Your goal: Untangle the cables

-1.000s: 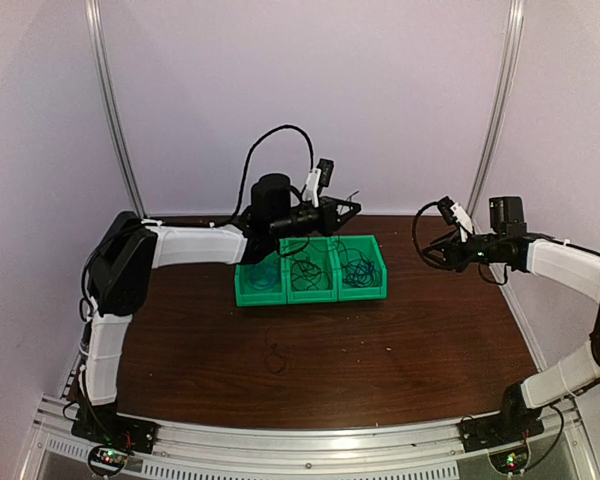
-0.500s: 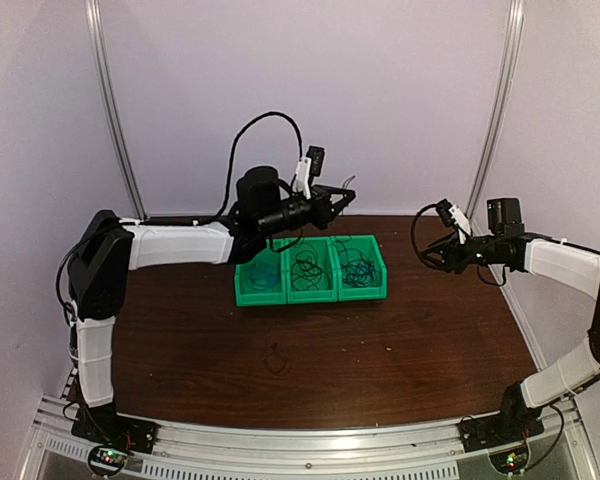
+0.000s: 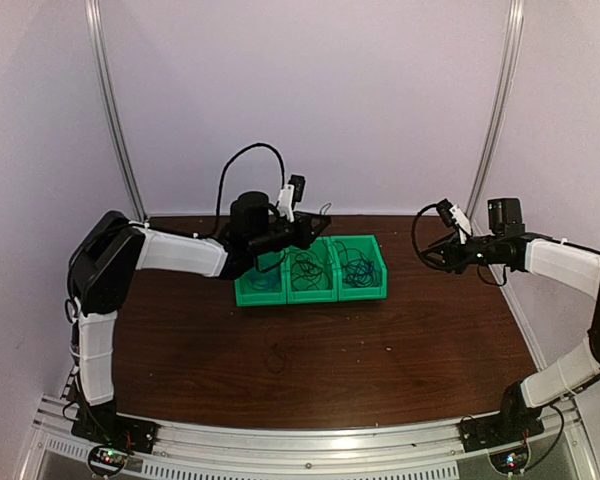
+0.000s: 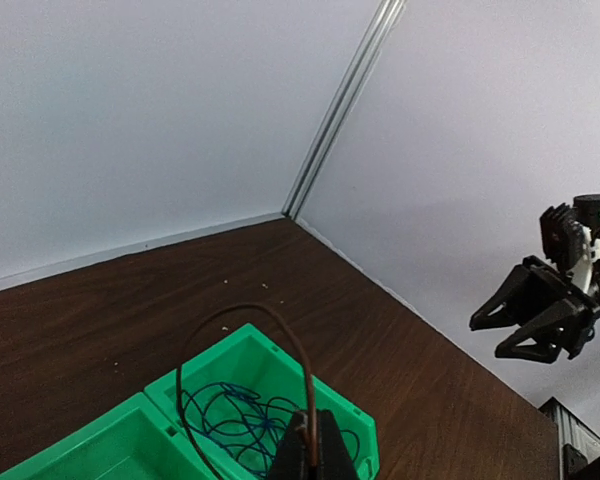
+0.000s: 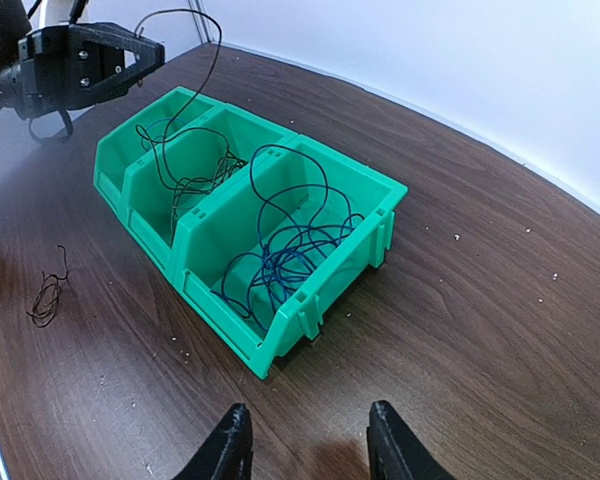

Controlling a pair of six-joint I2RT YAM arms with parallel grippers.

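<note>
Two shifts since a second ago: the left gripper [image 4: 312, 430] has moved leftward and lower, and is now above the left and middle green bins [image 3: 310, 293]. Its arm [image 3: 180, 252] reaches low across the table [image 3: 430, 340], the jaws clamped tight on a thin dark wire [image 4: 250, 307] that arcs up and appears to trail into the middle bin. Right gripper [image 5: 308, 410] unmoved (jaws parted, nothing held). Blue cable [image 5: 280, 260] lies coiled in the right bin; a small black cable [image 3: 275, 357] lies on the table.

Smooth green plastic is seen in the bin [image 5: 345, 265] beyond the right gripper [image 5: 308, 410]; dark, glossy wood grain is shown by the table [image 5: 480, 330] beneath its matt black fingers [image 5: 225, 455]
</note>
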